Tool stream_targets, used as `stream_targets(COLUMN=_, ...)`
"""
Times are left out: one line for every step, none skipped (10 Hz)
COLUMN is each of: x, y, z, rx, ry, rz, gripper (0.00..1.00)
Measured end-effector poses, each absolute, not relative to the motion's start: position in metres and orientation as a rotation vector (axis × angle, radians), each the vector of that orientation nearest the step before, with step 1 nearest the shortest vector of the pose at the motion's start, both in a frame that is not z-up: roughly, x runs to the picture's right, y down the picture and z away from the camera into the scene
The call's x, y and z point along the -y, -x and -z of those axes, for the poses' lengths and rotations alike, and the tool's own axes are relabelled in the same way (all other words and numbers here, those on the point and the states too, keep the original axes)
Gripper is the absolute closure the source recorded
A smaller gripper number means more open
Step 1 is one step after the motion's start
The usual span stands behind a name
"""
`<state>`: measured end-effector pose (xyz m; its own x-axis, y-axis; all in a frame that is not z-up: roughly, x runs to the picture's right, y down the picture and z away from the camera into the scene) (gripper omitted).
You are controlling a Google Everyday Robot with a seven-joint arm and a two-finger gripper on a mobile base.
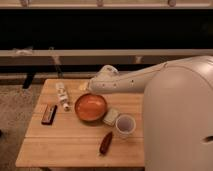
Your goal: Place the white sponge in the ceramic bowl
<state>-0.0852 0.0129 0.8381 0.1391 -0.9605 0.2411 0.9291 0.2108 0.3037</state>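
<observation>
The ceramic bowl (91, 107), orange-brown inside with a darker rim, sits in the middle of the wooden table (65, 145). The white sponge (111, 117), a small off-white block, lies on the table touching the bowl's right side, just left of the white cup (125, 126). My gripper (88, 88) is at the end of the white arm, above the table just behind the bowl's far rim, apart from the sponge.
A small white bottle (62, 96) lies left of the bowl. A dark brown flat bar (48, 114) lies at the left. A reddish-brown oblong object (105, 143) lies near the front. My white body (180, 120) fills the right side. A dark bench runs behind.
</observation>
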Motion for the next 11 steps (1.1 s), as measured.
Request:
stream_targets(x=-0.013, y=0.085, z=-0.838, rx=0.423, ry=-0.088, rz=1.368, gripper=0.20)
stream_targets(x=-0.013, y=0.085, z=-0.838, rx=0.423, ry=-0.088, rz=1.368, gripper=0.20)
stream_targets(x=-0.013, y=0.085, z=-0.838, rx=0.423, ry=-0.088, rz=1.368, gripper=0.20)
stream_targets(x=-0.013, y=0.085, z=-0.838, rx=0.423, ry=-0.088, rz=1.368, gripper=0.20)
stream_targets(x=-0.013, y=0.085, z=-0.838, rx=0.423, ry=-0.088, rz=1.368, gripper=0.20)
stream_targets(x=-0.013, y=0.085, z=-0.838, rx=0.423, ry=-0.088, rz=1.368, gripper=0.20)
stream_targets(x=-0.013, y=0.085, z=-0.838, rx=0.422, ry=-0.088, rz=1.368, gripper=0.20)
stream_targets(x=-0.013, y=0.085, z=-0.839, rx=0.419, ry=-0.082, rz=1.370, gripper=0.20)
stream_targets(x=-0.015, y=0.079, z=-0.842, rx=0.405, ry=-0.039, rz=1.379, gripper=0.20)
stream_targets(x=-0.019, y=0.073, z=-0.844, rx=0.378, ry=0.023, rz=1.383, gripper=0.20)
stream_targets(x=-0.024, y=0.069, z=-0.843, rx=0.364, ry=0.069, rz=1.383, gripper=0.20)
